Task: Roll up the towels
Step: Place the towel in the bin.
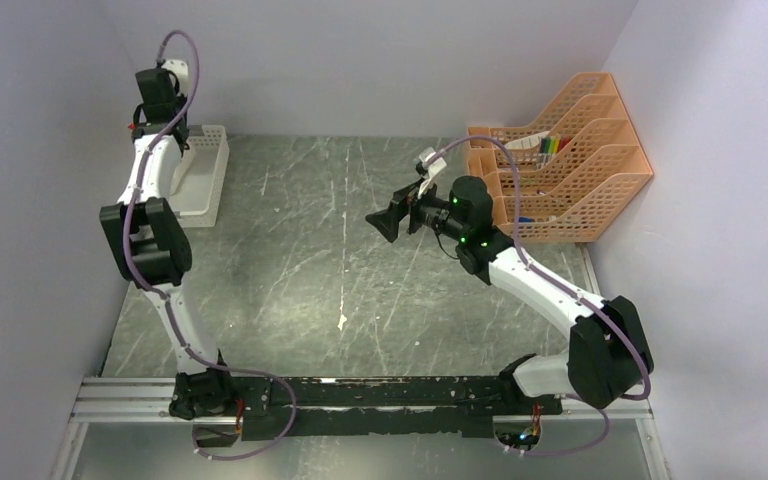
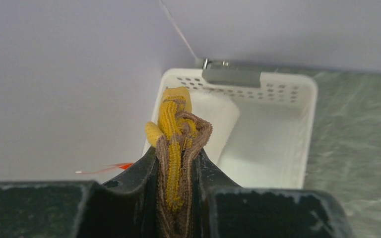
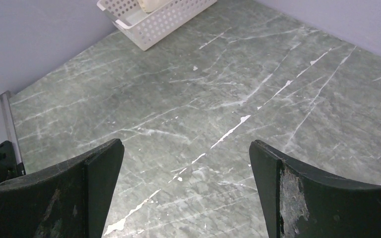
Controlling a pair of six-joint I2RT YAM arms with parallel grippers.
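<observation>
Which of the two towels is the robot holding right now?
The brown-and-yellow towel, pinched in the left gripper; the cream-white towel lies in the white basket.

Top camera looks down from behind; both wrist cameras see the white basket (image 2: 288, 93).

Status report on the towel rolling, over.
Left end effector shut on brown-yellow towel, above white basket. Right end effector open, empty. Cream towel in basket. Nothing blocking.

Mine: two arms (image 1: 155, 170), white links, black joints, lilac cables (image 1: 188, 70), green lamps (image 1: 457, 205); right gripper (image 3: 184, 146) black, its fingers (image 3: 292, 198) scuffed.
</observation>
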